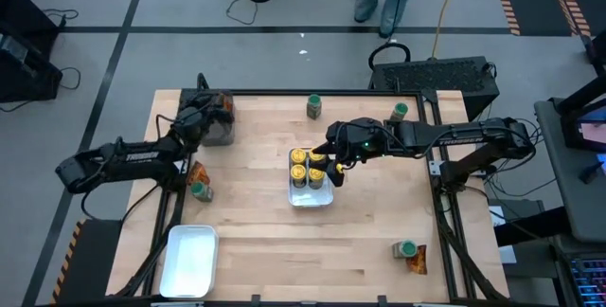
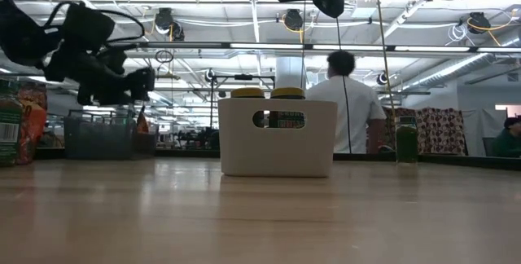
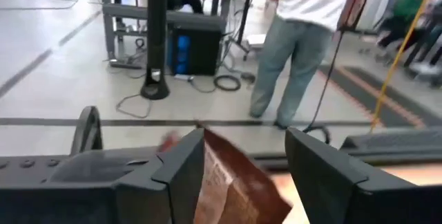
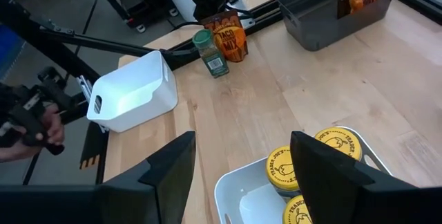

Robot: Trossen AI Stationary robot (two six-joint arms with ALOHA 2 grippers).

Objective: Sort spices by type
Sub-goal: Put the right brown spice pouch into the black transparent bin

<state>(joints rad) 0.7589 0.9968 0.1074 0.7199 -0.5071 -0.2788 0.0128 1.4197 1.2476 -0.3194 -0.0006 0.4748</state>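
Right gripper [image 1: 333,167] hovers above the white tray [image 1: 310,198] at table centre, fingers [image 4: 166,172] part open with nothing between them. That tray holds the yellow-lid jars [image 1: 309,167], packed together; the right wrist view shows three of their lids [image 4: 289,166], the high view suggests four but the gripper partly covers them. Left gripper [image 1: 210,117] is raised over the dark bin [image 1: 219,135] at the table's far-left corner, jaws part open and holding nothing; an orange-brown packet [image 3: 231,182] stands upright in the bin [image 3: 181,169]. Another packet [image 1: 198,174] lies near the left edge, just beside a green-lid jar [image 1: 200,190]; can't tell if they touch. Two more green-lid jars stand along the far edge, one [image 1: 313,107] near the middle, one [image 1: 400,113] toward the right. A fourth green-lid jar [image 1: 407,250] sits at the near-right corner next to a packet [image 1: 419,262]. A second white tray [image 1: 190,260] sits at the near-left corner with nothing visible in it. A person [image 2: 346,105] stands beyond the table, back turned.
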